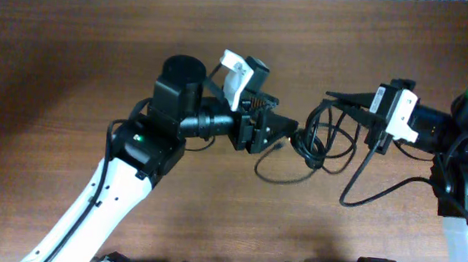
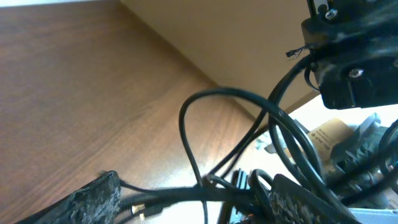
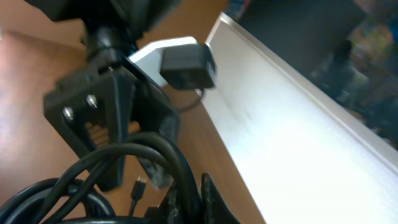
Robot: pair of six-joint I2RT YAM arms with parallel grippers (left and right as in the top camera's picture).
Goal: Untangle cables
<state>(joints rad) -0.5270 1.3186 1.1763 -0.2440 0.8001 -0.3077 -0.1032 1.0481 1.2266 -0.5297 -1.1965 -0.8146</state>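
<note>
Overhead, the cables lie as a loose knot of black loops right of the table's centre, between the 2 arms. 1 slack loop curls away toward the near edge. The top of the knot is clamped in the right gripper, its fingers pressed together on the strands. The bunch hangs from that point, so its long axis runs from the grip toward the near edge.

The left gripper sits just left of the knot and faces it. In the left wrist view its fingers stand apart with several strands crossing the gap, nothing pinched.

The left gripper looks like the free one, and the likely pull is leftward, away from the right grip.
</note>
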